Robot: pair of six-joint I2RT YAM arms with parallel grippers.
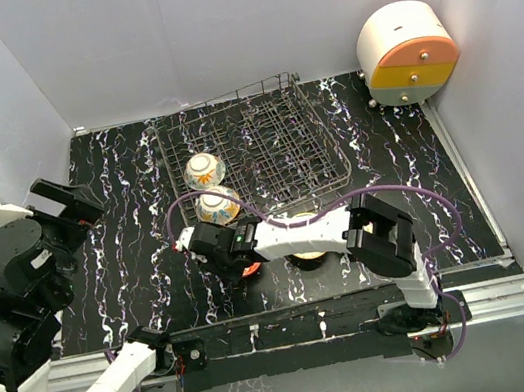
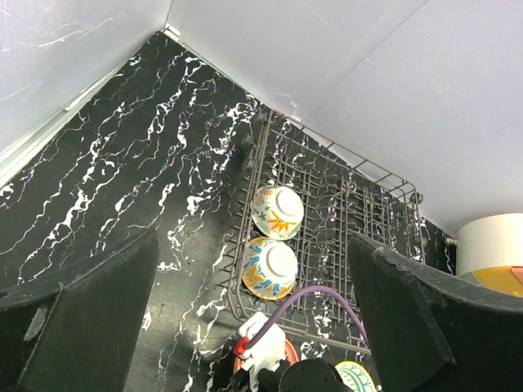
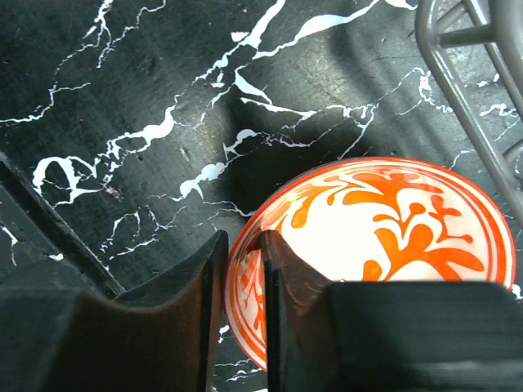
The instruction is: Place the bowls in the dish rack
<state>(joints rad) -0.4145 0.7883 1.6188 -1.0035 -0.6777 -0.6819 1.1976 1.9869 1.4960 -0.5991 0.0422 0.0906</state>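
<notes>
Right hand (image 3: 243, 245) clamps the rim of the orange bowl (image 3: 392, 220); dish rack (image 1: 283, 141) holds two bowls (image 1: 205, 170) (image 1: 217, 205); left hand (image 2: 253, 237) spread.

The right arm (image 1: 299, 235) is showing white link shells between chunky black joint housings, with a thin purple cable (image 2: 320, 288) looping alongside it. The left arm (image 1: 10, 266) is wearing the same black and white, and the right wrist's fingers (image 3: 188, 310) are showing as flat, matte black plates.
</notes>
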